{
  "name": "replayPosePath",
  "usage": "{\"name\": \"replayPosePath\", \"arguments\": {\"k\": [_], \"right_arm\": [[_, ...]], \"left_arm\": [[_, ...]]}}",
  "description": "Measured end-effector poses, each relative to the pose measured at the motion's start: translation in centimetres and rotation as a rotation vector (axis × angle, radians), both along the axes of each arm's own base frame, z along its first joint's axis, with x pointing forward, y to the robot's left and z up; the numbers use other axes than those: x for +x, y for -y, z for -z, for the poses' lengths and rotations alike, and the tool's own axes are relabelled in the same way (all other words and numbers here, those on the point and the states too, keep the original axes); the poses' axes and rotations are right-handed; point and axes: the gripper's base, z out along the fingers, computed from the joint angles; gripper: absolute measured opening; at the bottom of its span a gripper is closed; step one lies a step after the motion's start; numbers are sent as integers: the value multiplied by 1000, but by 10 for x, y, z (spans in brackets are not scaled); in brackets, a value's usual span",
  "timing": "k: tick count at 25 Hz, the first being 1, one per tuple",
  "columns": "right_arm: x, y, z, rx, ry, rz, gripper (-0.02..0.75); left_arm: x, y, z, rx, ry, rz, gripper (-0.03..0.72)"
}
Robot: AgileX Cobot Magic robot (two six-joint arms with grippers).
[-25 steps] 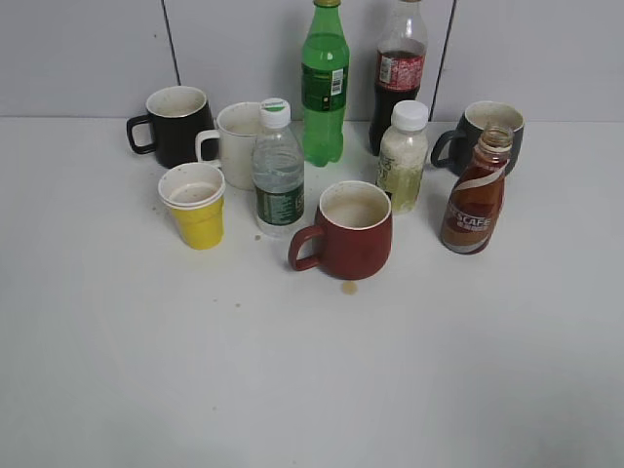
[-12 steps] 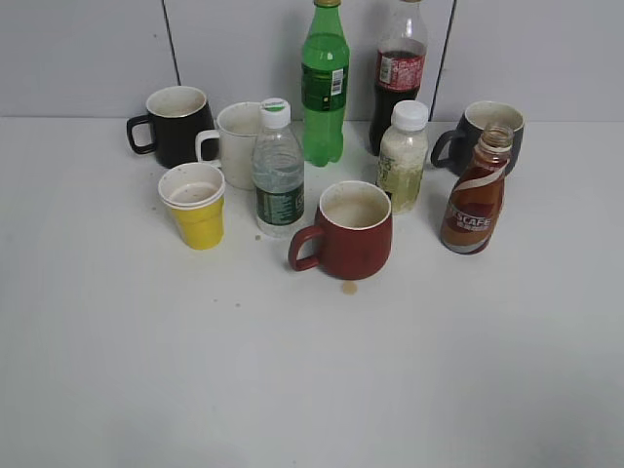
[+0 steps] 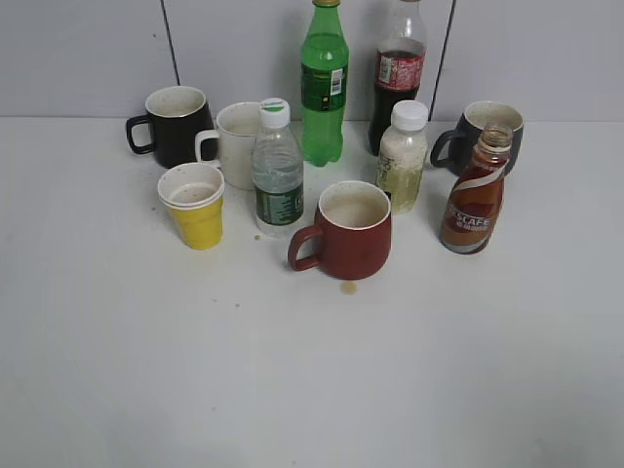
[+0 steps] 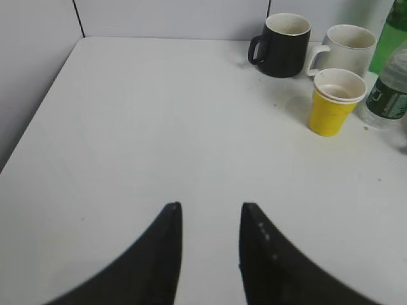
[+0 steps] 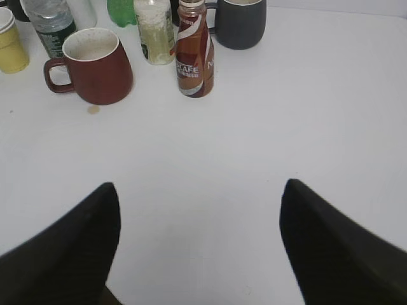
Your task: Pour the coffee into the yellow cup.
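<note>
**Waiting on the first reach**

Standing uncapped at the right of the cluster, the Nescafe coffee bottle sits just in front of the dark grey mug, nothing holding it. The yellow cup waits on the far left, well apart, beside the water bottle.

The right gripper hovers back from the bottle, jaws spread wide. The left gripper hangs over bare table, fingers a little apart.

Looks like the approach step: next, the right arm must close on the bottle's waist and carry it across the red mug.

Count: five bottles, four handled mugs, one yellow cup.
</note>
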Motion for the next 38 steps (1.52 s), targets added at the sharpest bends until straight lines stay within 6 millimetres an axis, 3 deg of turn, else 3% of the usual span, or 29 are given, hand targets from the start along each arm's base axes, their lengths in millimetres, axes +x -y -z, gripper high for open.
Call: {"name": "replayPosePath", "arguments": {"k": [5,11,16,22,25,26,27,29,33,38], "right_arm": [[1,-1,-7,16,39,-1,586],[24,0,-29,23,170,19,586],[64,1,-32,20,227,48,586],[118,-1,-31,-5,287,61,587],[151,-2,-24,-15,279,90,587],[164,-3,-18,-14,264,102,587],[173,-3,-16,-16,274,111,587],[194,-6,-4,-32,262,111,587],[224,-22,12,-48,326,71,586],[250,-48,42,-82,349,-13,586]], "left_arm": [[0,2,-6,-24,43,36,240],[23,3,-29,-20,245,47,240],[74,6,-43,-11,436,52,242],[144,11,-42,-3,500,67,241],[196,15,-17,-5,440,76,241],[201,16,-14,-5,436,76,241],[222,18,1,-5,432,83,241],[241,21,16,8,444,107,241],[268,31,52,49,434,211,241],[283,46,98,77,335,365,242]]}}
